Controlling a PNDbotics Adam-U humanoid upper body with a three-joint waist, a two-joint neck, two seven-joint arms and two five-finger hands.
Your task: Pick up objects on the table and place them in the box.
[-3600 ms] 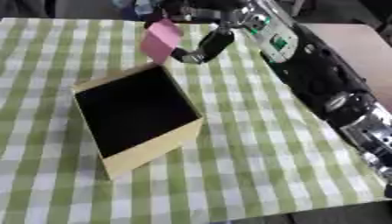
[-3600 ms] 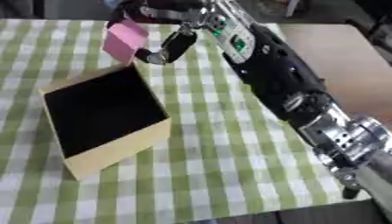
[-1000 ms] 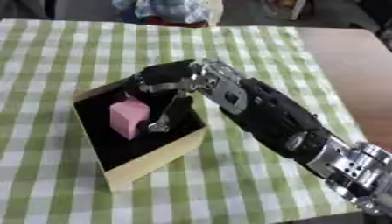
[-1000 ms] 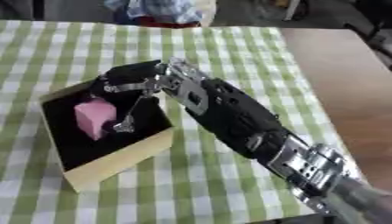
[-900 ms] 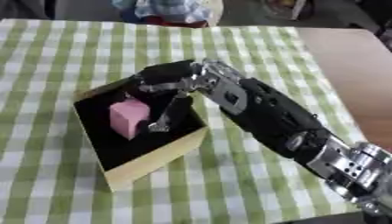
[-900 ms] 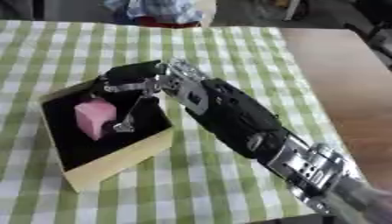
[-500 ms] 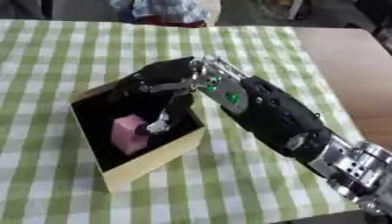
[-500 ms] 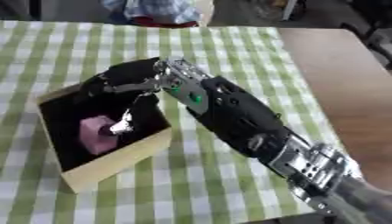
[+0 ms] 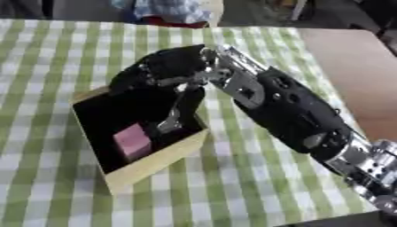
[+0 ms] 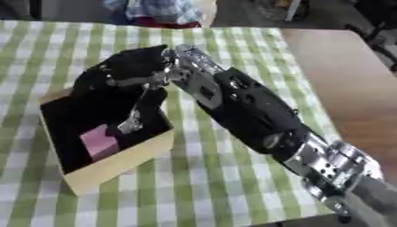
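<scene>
The box sits on the surface left of centre, with the block lying inside it toward its 7 o'clock corner. The right hand hangs over the box's 1 o'clock side, its arm running off toward 4 o'clock. A bundle of cloth lies at 12 o'clock beyond the surface's far edge

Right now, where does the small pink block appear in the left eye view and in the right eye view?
Left eye view: small pink block lies left of centre, inside the tan cardboard box.
Right eye view: it sits further left, at about the same height in the picture.
Shared landmark: the box's near wall.
</scene>
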